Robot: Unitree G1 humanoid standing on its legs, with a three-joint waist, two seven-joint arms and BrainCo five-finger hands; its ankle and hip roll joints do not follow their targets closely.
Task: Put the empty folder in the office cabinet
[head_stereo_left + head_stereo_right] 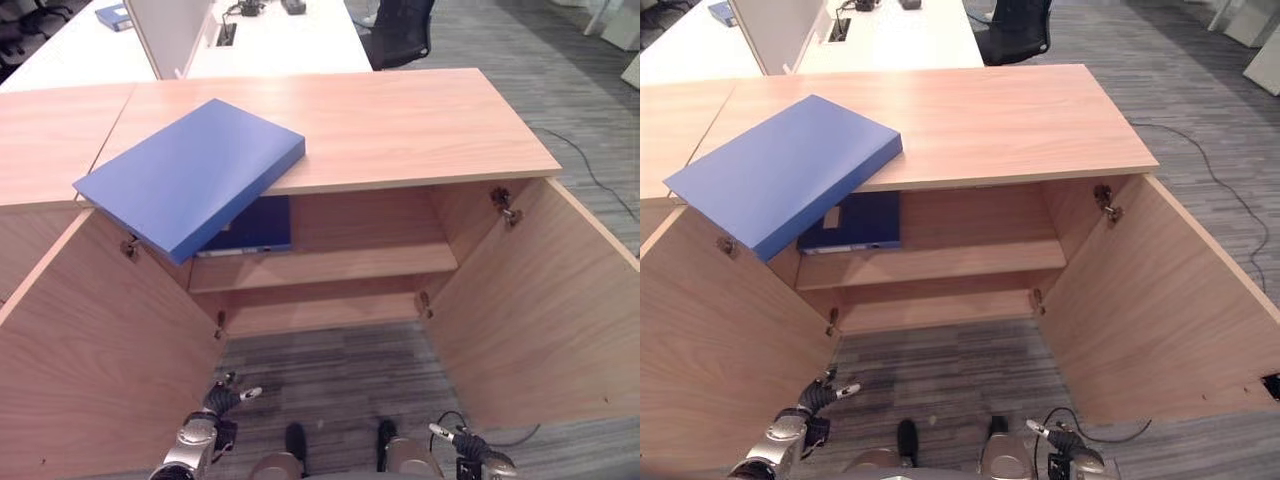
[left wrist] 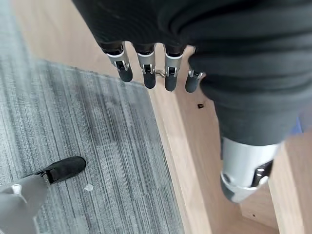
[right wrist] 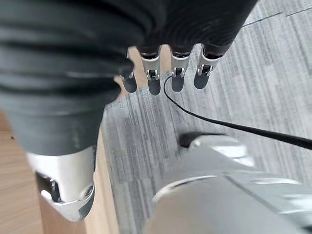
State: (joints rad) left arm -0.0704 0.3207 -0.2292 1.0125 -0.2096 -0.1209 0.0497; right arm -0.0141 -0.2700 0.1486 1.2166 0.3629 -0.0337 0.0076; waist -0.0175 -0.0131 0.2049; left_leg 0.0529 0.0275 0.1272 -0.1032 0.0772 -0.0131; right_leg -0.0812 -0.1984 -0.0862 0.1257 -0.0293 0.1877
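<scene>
— Folder (image 1: 190,176) first: where do you see it?

— You have the blue folder lying flat on the cabinet top (image 1: 400,125), at its left front corner, turned askew so that one corner juts out past the front edge above the open left door (image 1: 90,340). Nothing is holding it.

— And your hands?

— Both hang low, near the floor (image 1: 330,370) in front of the cabinet and well apart from the folder. Your left hand (image 1: 222,400) sits beside the left door, your right hand (image 1: 470,445) beside the right door (image 1: 540,300). In each wrist view the fingers (image 2: 146,68) run out straight and loose, and the right fingers (image 3: 178,73) do likewise; neither hand grips anything.

— So which step is this?

— I'd judge you are at the start: both doors stand open and the pick-up is not yet done.

— What's inside?

— An upper shelf (image 1: 330,265) with another blue folder (image 1: 255,228) already on it at the left, right under the overhanging one. The middle and right of that shelf look free, and so does the space under the shelf.

— What does the next move ask of you?

— Raise a hand to the overhanging corner, since it offers an edge to close on from above and below. Then you need to draw the folder clear of the top, lower it, and slide it onto the free part of the shelf without knocking the stored folder.
</scene>
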